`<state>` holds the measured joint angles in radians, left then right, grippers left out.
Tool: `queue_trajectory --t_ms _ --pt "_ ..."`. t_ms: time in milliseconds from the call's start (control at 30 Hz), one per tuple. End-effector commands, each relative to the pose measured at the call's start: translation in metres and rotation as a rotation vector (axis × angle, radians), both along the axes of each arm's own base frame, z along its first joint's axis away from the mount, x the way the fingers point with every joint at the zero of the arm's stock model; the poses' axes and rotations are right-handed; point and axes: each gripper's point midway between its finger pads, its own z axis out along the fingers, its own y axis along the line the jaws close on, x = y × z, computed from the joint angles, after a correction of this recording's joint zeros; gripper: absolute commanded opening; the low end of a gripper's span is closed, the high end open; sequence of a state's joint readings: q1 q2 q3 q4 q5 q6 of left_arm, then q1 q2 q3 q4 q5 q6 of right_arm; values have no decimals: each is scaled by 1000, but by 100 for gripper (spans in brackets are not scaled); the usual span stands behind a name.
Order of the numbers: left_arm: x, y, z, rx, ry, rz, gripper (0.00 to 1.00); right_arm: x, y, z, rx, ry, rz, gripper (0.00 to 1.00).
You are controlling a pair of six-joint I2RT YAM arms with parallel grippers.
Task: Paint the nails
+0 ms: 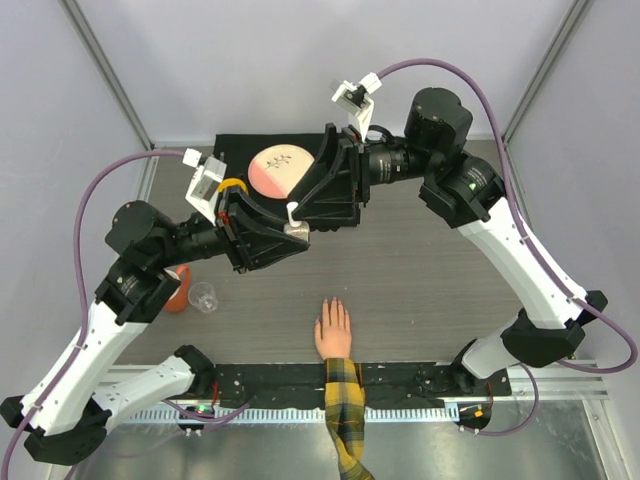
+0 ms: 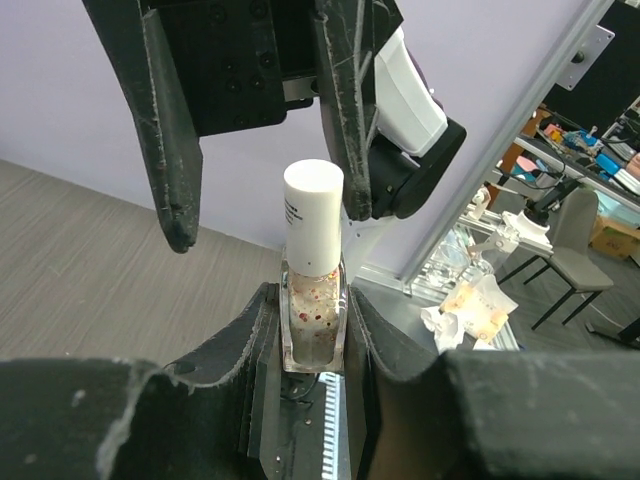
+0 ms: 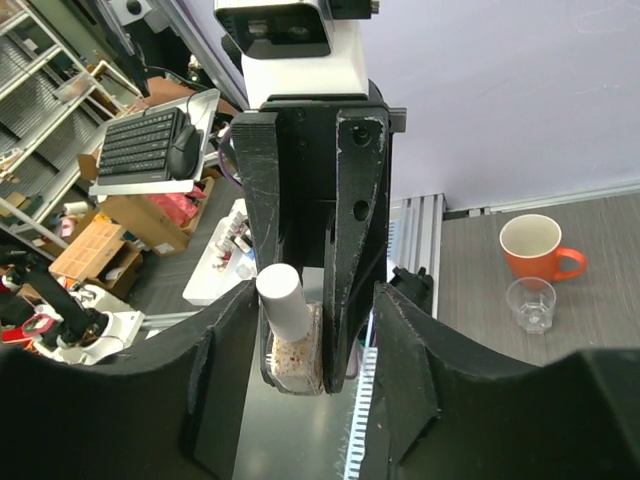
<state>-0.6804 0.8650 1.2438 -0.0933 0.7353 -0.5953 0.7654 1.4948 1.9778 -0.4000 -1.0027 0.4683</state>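
Note:
A flesh-coloured hand (image 1: 333,332) with a yellow-and-black plaid sleeve lies palm down near the table's front edge. Its nails (image 1: 331,302) are too small to make out. Above the table's middle, my left gripper (image 1: 292,230) (image 2: 312,300) is shut on a small clear bottle (image 2: 312,315) (image 3: 297,360) of speckled polish with a white cap (image 2: 313,215) (image 3: 282,298). My right gripper (image 1: 302,208) (image 3: 318,290) faces it, open, with its fingers (image 2: 168,150) straddling the cap. One finger is at the cap's side, and a gap shows on the other side.
An orange mug (image 1: 178,288) (image 3: 535,248) and a clear glass (image 1: 203,296) (image 3: 529,304) stand at the left of the table. A pink round plate (image 1: 275,168) lies on a black mat (image 1: 240,146) at the back, partly under the arms.

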Motion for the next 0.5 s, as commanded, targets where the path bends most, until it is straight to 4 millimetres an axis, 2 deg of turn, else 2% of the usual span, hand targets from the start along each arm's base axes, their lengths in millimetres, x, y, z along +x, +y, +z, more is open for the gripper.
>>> queue_trajectory --t_ms 0,133,367,467 --pt "-10 4 23 -54 -73 -26 0 -12 -6 21 74 -30 54 49" --pt "-5 4 22 -50 -67 2 0 -11 -5 18 71 -30 56 38" --pt "22 12 29 -52 -70 179 0 -11 -8 9 67 -54 33 26" --pt "30 16 35 -73 -79 233 0 -7 -12 5 80 -105 -34 20"
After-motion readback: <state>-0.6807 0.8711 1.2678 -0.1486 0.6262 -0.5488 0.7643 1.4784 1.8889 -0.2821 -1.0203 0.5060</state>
